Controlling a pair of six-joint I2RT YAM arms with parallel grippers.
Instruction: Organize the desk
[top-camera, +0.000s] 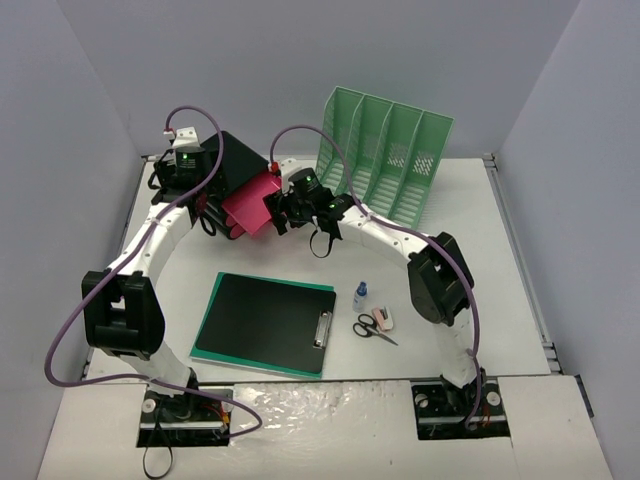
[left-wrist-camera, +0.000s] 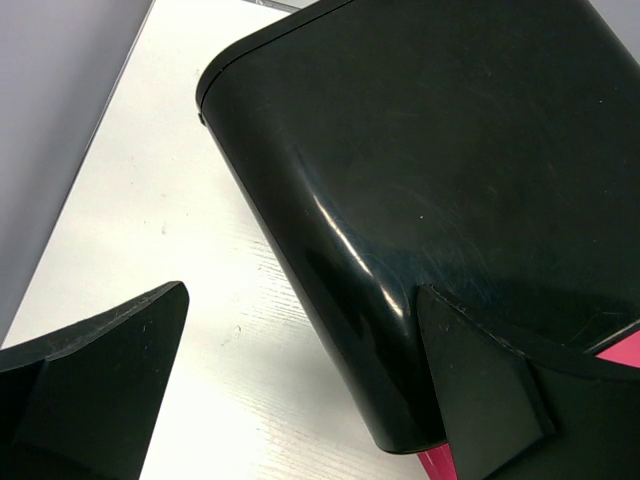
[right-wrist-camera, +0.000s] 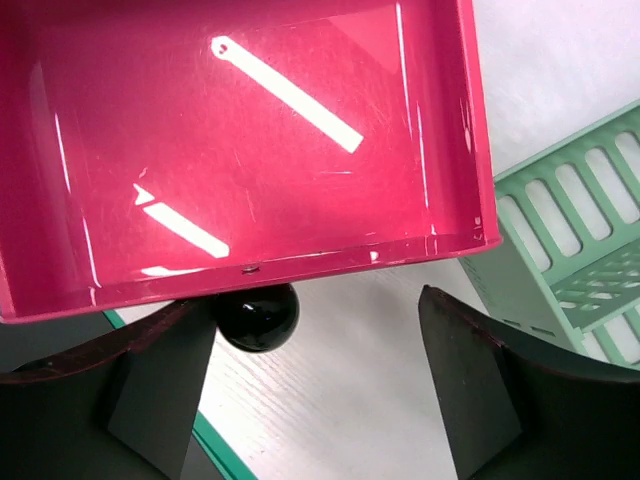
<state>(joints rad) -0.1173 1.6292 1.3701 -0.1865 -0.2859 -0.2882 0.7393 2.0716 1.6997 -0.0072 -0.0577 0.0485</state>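
The white desk (top-camera: 450, 260) holds a black drawer casing (top-camera: 232, 160) at the back left, with a pink drawer (top-camera: 250, 205) pulled out of it. My left gripper (top-camera: 208, 215) is open. In the left wrist view its gripper (left-wrist-camera: 300, 290) straddles the casing's (left-wrist-camera: 420, 170) near corner: one finger (left-wrist-camera: 500, 400) lies against the casing, the other (left-wrist-camera: 90, 390) is over bare desk. My right gripper (top-camera: 278, 215) is open at the drawer's front. In the right wrist view the empty drawer (right-wrist-camera: 240, 140) fills the top, and its black knob (right-wrist-camera: 258, 315) sits between the jaws beside the left finger (right-wrist-camera: 150, 390).
A mint-green file rack (top-camera: 385, 150) stands at the back right and shows in the right wrist view (right-wrist-camera: 570, 240). A black clipboard on a green pad (top-camera: 265, 320) lies front centre. A small bottle (top-camera: 360, 295), scissors (top-camera: 373, 328) and a pink eraser (top-camera: 385, 318) lie to its right.
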